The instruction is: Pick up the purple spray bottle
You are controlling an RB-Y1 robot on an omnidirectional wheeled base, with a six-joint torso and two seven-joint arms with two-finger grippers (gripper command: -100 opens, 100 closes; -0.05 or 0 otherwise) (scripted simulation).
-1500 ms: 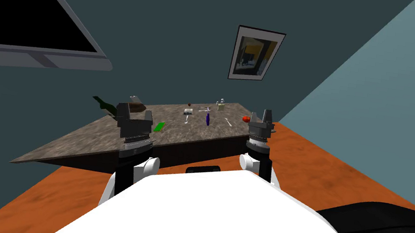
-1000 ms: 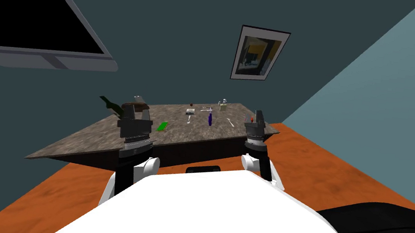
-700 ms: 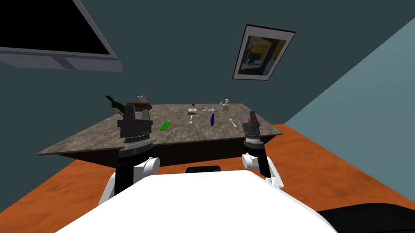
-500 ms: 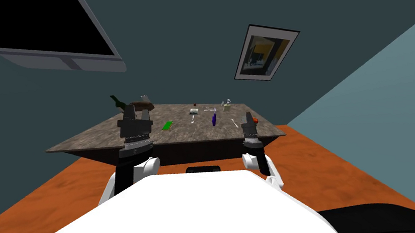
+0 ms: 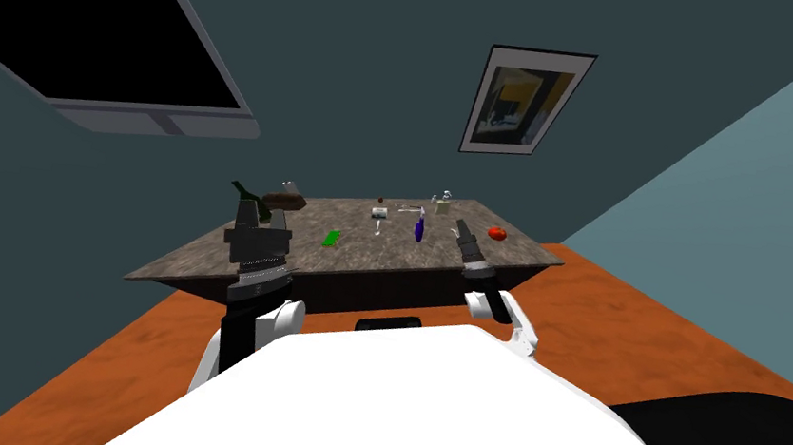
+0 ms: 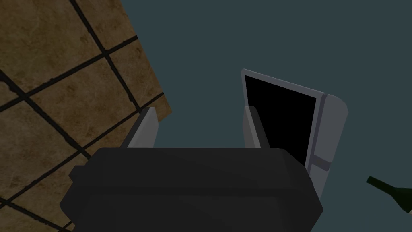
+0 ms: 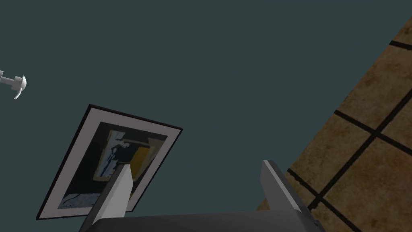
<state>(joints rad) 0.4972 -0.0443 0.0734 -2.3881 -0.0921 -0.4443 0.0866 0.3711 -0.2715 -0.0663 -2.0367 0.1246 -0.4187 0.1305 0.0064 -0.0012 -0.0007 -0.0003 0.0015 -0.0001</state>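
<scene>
The purple spray bottle (image 5: 420, 228) stands upright with a pale trigger head near the middle of the stone-topped table (image 5: 218, 254). My right gripper (image 5: 460, 231) is raised over the table's near edge, a little right of and nearer than the bottle, and it leans toward the bottle. Its fingers (image 7: 119, 189) stand open with nothing between them. My left gripper (image 5: 248, 212) is held up over the table's left part, far from the bottle, and its fingers (image 6: 146, 128) are open and empty too.
A dark green bottle (image 5: 252, 200) and a brown object (image 5: 284, 200) lie at the table's back left. A green item (image 5: 331, 237), a small white box (image 5: 379, 214), a pale dispenser (image 5: 440, 203) and a red fruit (image 5: 498, 233) share the tabletop. Orange floor (image 5: 648, 334) lies to the right.
I have swung left and drawn closer, so the table has slid right in the head view. My right gripper has tipped inward toward the bottle. The left arm keeps its pose.
</scene>
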